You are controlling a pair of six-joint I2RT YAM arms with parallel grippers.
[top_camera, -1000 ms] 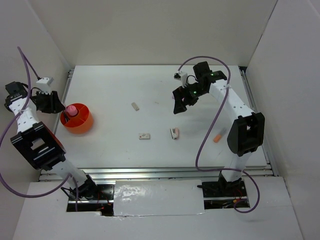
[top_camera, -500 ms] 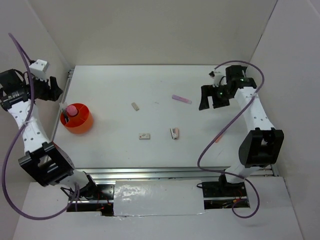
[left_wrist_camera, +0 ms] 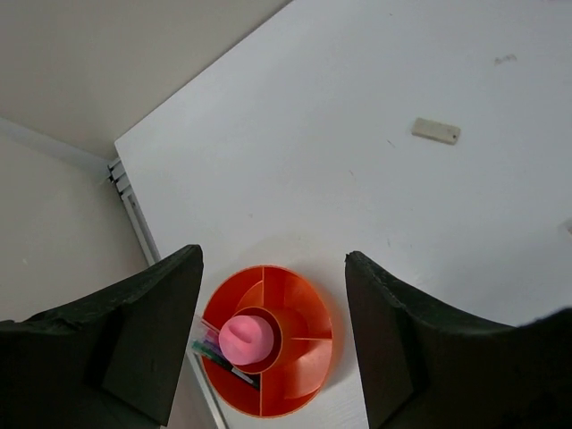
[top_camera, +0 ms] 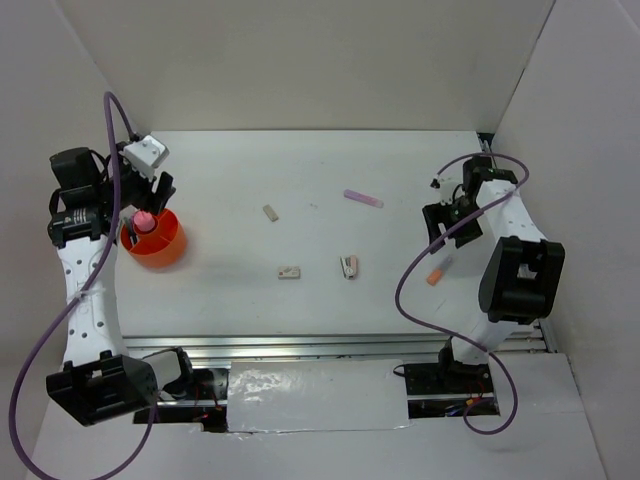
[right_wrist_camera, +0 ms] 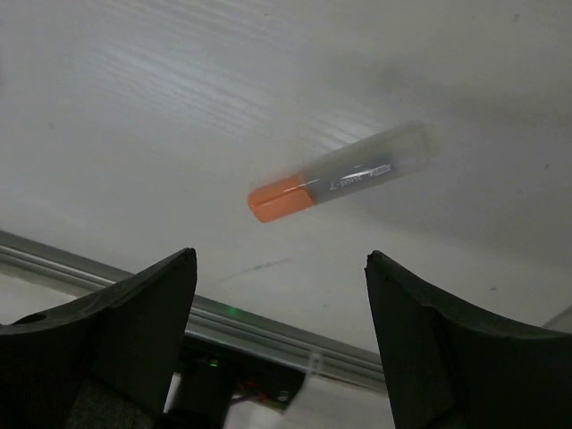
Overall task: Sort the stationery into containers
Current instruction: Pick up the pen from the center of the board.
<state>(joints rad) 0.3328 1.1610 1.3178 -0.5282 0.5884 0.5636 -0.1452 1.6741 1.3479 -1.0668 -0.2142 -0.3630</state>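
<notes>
The round orange-red tub (top_camera: 165,250) stands at the table's left edge, with the pink cylinder (top_camera: 144,219) upright in its middle cup. In the left wrist view the tub (left_wrist_camera: 308,295) has divided compartments, the pink cylinder (left_wrist_camera: 248,338) at centre and thin pens (left_wrist_camera: 213,354) in one compartment. My left gripper (top_camera: 152,196) (left_wrist_camera: 273,268) hovers open and empty above it. My right gripper (top_camera: 440,225) (right_wrist_camera: 279,268) is open and empty above an orange-capped grey marker (top_camera: 438,270) (right_wrist_camera: 340,179) lying on the table. A lilac pen (top_camera: 363,198) lies mid-table.
Two small white eraser-like blocks lie on the table: one (top_camera: 270,212) (left_wrist_camera: 436,130) left of centre, one (top_camera: 289,271) nearer, with a small white-and-pink stapler-like tool beside it. The metal rail (right_wrist_camera: 268,331) at the table's edge runs on the near side of the marker. White walls enclose the table.
My left gripper swung from the left wall to above the tub. My right gripper moved from mid-table to the right and nearer, over the marker. The lilac pen now shows.
</notes>
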